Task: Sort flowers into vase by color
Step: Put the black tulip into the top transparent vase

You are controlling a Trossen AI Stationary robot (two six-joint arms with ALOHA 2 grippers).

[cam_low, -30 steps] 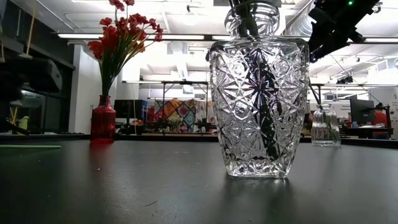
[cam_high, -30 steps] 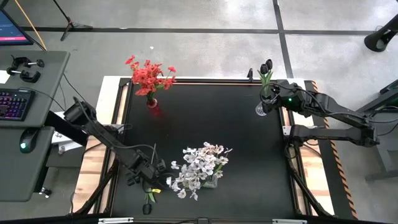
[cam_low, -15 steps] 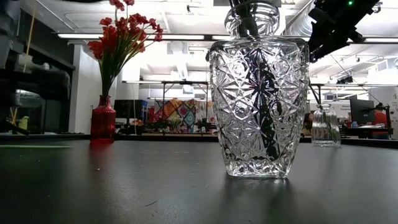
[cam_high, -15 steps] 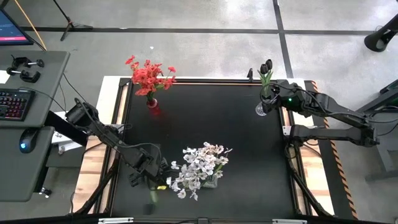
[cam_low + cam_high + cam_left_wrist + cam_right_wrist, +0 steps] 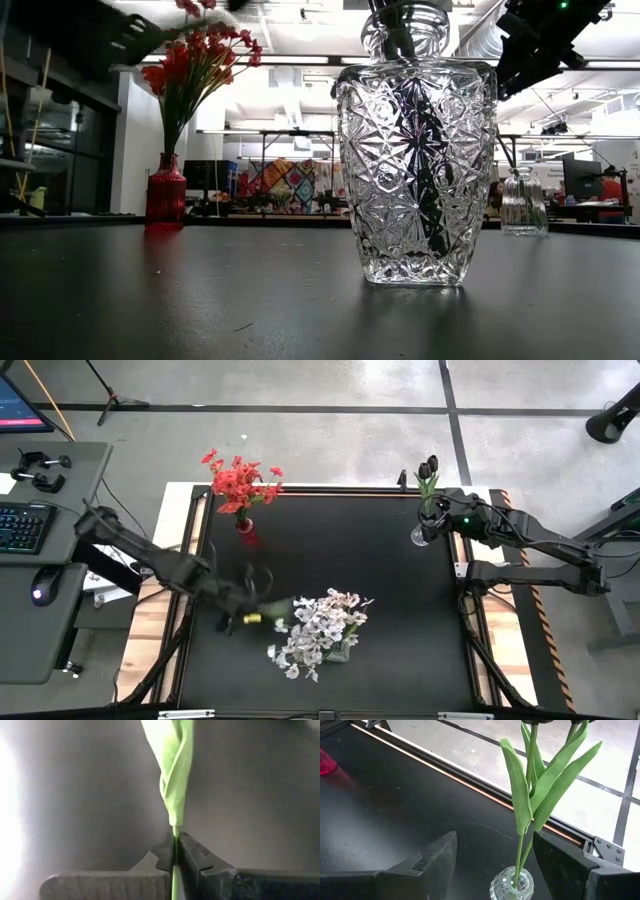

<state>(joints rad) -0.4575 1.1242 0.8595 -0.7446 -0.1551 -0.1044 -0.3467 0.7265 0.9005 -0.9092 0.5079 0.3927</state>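
Flower (image 5: 175, 780) clamped by stem in left gripper (image 5: 243, 618), frame centre-left | right gripper (image 5: 495, 865) apart around tulip vase (image 5: 512, 885), upper right | red, white, tulips vased; one left

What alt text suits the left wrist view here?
The left gripper has its dark fingers shut on a thin green flower stem. A folded green leaf rises beyond them against the blurred dark table.

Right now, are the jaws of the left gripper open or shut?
Shut. In the left wrist view the left gripper has its jaws pressed together on a thin green stem, with a folded leaf just beyond them.
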